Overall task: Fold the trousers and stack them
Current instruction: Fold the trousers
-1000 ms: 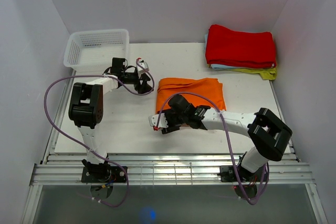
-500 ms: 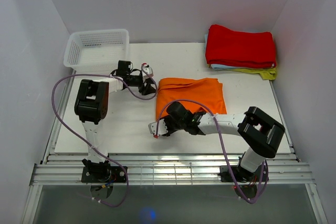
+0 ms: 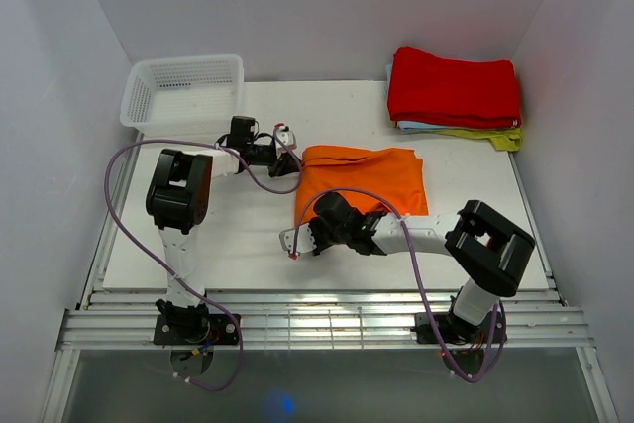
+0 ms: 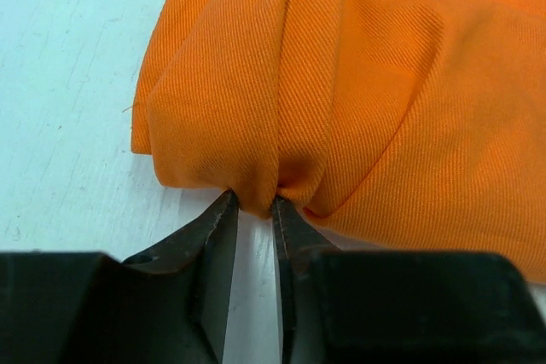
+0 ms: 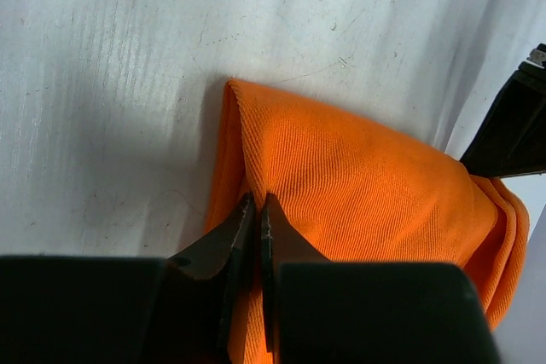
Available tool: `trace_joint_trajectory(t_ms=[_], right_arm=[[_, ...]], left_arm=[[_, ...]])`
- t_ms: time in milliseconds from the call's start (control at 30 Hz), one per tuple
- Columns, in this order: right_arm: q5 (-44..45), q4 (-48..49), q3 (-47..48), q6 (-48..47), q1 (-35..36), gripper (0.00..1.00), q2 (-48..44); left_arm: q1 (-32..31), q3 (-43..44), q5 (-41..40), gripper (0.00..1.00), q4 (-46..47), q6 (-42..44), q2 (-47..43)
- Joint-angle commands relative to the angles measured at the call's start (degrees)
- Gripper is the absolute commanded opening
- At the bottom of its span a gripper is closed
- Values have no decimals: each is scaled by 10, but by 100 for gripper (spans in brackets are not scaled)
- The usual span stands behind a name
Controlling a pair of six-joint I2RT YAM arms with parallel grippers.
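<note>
**Gripping both left corners, folding only partly done**

My left jaws are clamped on a bunched fold at the far-left corner of the trousers [image 4: 358, 83]. My right jaws pinch the near-left corner. The cloth lies mid-bench [image 3: 228, 235] as a folded rectangle, stretching right from both jaws. I judge that another fold, then stacking on the red pile [image 3: 454, 86], remains.

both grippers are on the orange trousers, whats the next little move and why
Probably raise both grippers slightly, together. The left gripper is shut on a bunched corner of the trousers, the right gripper on their near-left edge, and the cloth lies flat on the table; an even lift should free that edge for folding.
</note>
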Motion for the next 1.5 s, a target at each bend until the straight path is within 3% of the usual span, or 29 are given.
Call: trace_joint_trajectory(t_ms=[0, 133, 200, 367, 500, 600, 933, 1267, 1467], right_arm=[[11, 8, -14, 13, 3, 8, 3], [12, 23, -37, 6, 3, 8, -16], [6, 15, -41, 1, 3, 8, -28], [-8, -5, -42, -4, 3, 8, -38], [-8, -6, -36, -2, 2, 8, -33], [-9, -5, -32, -2, 3, 8, -26], [-12, -7, -22, -5, -1, 8, -20], [-21, -19, -14, -9, -1, 8, -16], [-30, -24, -20, -9, -1, 8, -22]], left_arm=[[-2, -10, 32, 31, 31, -6, -28], [-2, -9, 31, 15, 35, -9, -31], [-2, -8, 29, 1, 48, -26, -29], [-1, 13, 16, 0, 41, -36, -19], [-1, -30, 40, 33, -3, 30, -56], [-1, -63, 54, 40, -9, 46, -83], [-6, -38, 72, 43, -21, 44, -74], [-21, -24, 39, 29, 58, -35, -43], [-21, -17, 27, 5, 62, -40, -35]])
